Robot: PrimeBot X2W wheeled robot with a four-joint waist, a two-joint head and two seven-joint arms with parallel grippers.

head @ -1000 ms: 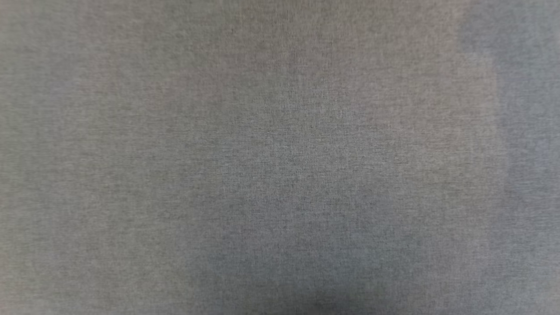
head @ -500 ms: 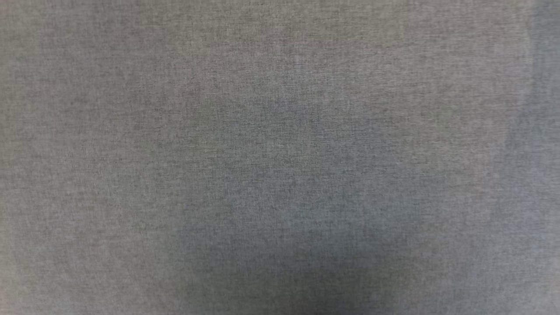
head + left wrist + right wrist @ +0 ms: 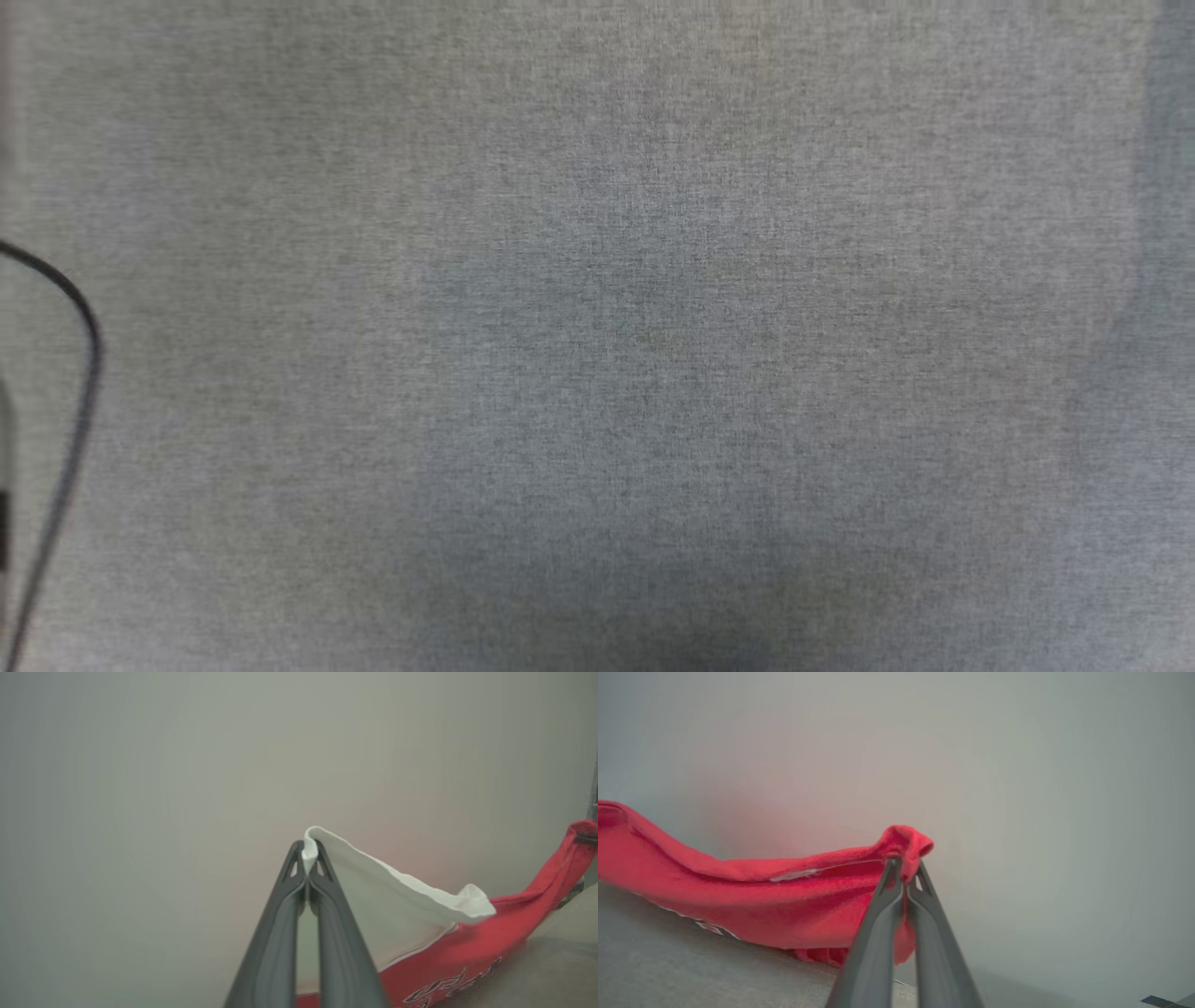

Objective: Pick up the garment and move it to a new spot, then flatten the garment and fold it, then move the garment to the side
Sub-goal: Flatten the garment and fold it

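Your left gripper [image 3: 309, 851] is clamped tight on the edge of a white short sleeve of the red jersey-style T-shirt with black, white-outlined lettering [image 3: 467, 956]. From there the garment sags to the right in a slack span, low over the grey woven cloth surface [image 3: 560, 961]. I cannot tell whether its belly touches that surface. Your right gripper [image 3: 903, 865] is pinched closed on a bunched fold of plain red fabric at the other end.

By my reading you are in the first step. The shirt is lifted and carried between both arms. Setting it down at a new spot, flattening, folding and moving it aside are all left to do.

The left wrist view gives you the white sleeve and the printed lettering. It also shows the far red end rising to a dark clamp at the right edge. The right wrist view gives you the red side with a pale seam line. The head view offers the grey surface and a thin black cable [image 3: 79, 308] curving at its left edge.
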